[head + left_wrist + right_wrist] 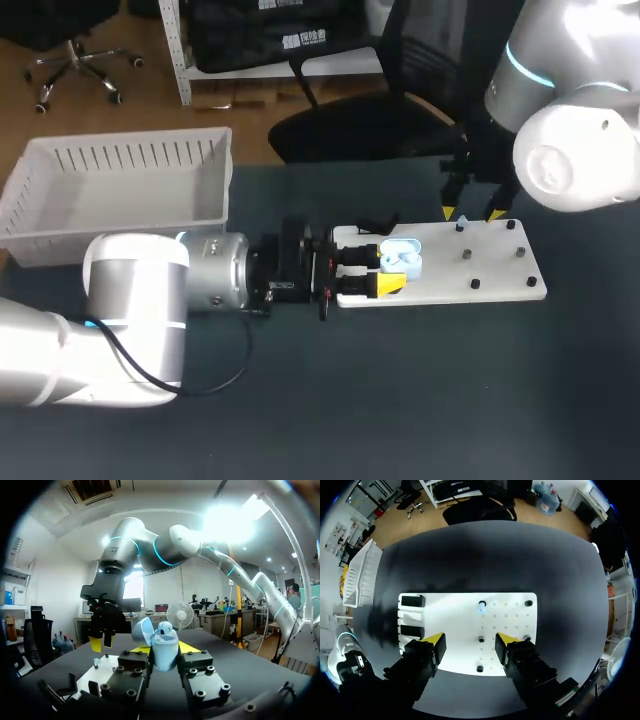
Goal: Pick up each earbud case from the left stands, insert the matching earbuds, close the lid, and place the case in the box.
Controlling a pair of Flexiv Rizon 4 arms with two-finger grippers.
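The left arm point(140, 290) was stretched level across the table point(400, 400) from the left side, its wrist turned so that the fingers pointed towards the white board point(500, 275). The left gripper point(385, 268) was clamped on the light blue earbud case point(402, 258), which was held at the board's left end with its lid open. In the left wrist view the earbud case point(164, 647) was seen upright, pinched from both sides between the fingers of the left gripper point(165, 656).

The right arm point(570, 150) was brought in from the upper right and bent downwards. The right gripper point(472, 213) was poised above the board's far edge, its fingers spread and nothing held. In the right wrist view the right gripper point(470, 641) was hung over the white board point(450, 615), with a pale blue earbud point(481, 607) seated on a peg ahead of the fingers and two black stands point(412, 601) at one end. The white box point(215, 180) was set at the table's far left, well apart from both grippers.
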